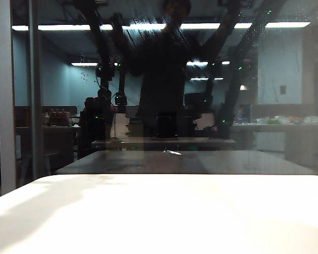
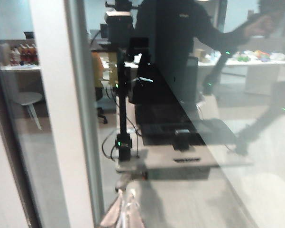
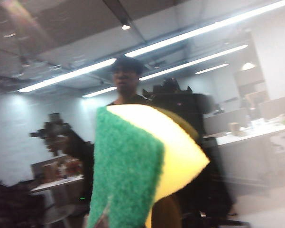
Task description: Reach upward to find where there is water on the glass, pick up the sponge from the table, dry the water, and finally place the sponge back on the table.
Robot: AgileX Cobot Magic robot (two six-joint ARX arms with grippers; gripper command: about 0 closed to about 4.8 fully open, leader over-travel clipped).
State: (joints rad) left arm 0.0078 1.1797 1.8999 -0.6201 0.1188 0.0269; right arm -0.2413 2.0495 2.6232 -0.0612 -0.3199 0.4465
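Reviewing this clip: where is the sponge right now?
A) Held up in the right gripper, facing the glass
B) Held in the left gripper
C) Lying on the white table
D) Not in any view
A: the right wrist view shows the sponge raised before the glass; the table lies bare.

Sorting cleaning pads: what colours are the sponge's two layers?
Green scouring layer on yellow foam sponge, clearest in the right wrist view.

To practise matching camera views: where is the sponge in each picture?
Exterior view: not in it; neither gripper shows above the table.
Left wrist view: not in it; left gripper faces the glass.
Right wrist view: sponge close before the camera, in the right gripper.
Shared landmark: the reflected person.
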